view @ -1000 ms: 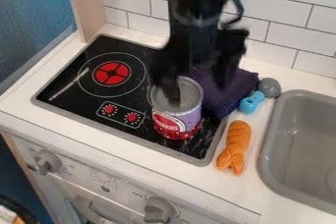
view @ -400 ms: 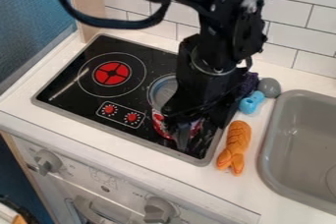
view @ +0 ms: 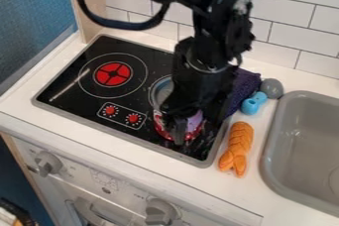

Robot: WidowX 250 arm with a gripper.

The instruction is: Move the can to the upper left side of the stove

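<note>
The can [view: 195, 121] stands upright on the lower right part of the black stove top [view: 99, 91], to the right of the two small red knobs [view: 122, 114], and from where I stand it sits in the same spot as in the earlier frames. Its rim and some of its red and purple side show around the gripper [view: 184, 130], which is down at the can's near side, hiding much of it. A second ago the gripper was higher, over the can's open top; since then it has come down and toward the front, and in the latest moment it has shifted slightly to the left. I can't tell whether the claw is apart, together or clamped on the can. The arm [view: 205, 56] slants down from the top edge, its cable looping off to the left. The purple cloth [view: 244, 88] behind it shows more than it did a moment ago. Farther out, the red burner mark [view: 112, 74] is unchanged at the stove's upper left. The orange braided toy [view: 237, 148], the blue toy [view: 253, 104] and the grey rounded one [view: 271, 87] lie where they were, between the stove and the grey sink [view: 267, 155].
</note>
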